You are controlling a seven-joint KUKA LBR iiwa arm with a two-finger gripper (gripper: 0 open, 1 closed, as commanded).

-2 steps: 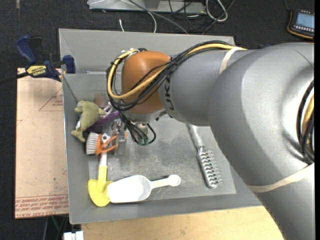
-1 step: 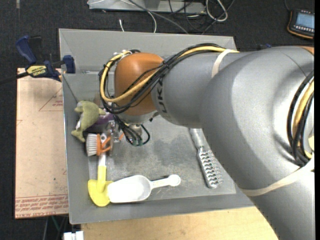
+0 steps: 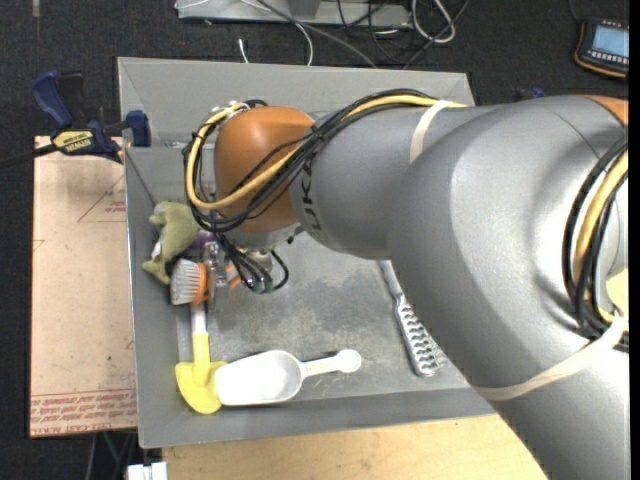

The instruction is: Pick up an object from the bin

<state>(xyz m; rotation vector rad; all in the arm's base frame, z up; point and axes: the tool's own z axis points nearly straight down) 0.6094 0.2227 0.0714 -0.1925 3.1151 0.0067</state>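
Green plush toy [image 3: 176, 232] beside my gripper [image 3: 240, 273]; probably soft, light; I'd pinch its middle; can't tell if I'm open.

Dark carpeted floor [image 3: 80, 28] all around.

My grey arm [image 3: 450, 198] reaches in from the right and bends down at the wrist. Its orange cover [image 3: 255, 158] and looped yellow-and-black cables [image 3: 200, 183] sit above the lowered gripper [image 3: 245, 268].

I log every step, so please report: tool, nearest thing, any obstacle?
The tool low at left of the bin. White-bristled brush beside it, green soft toy next. White scoop and metal comb lie apart.
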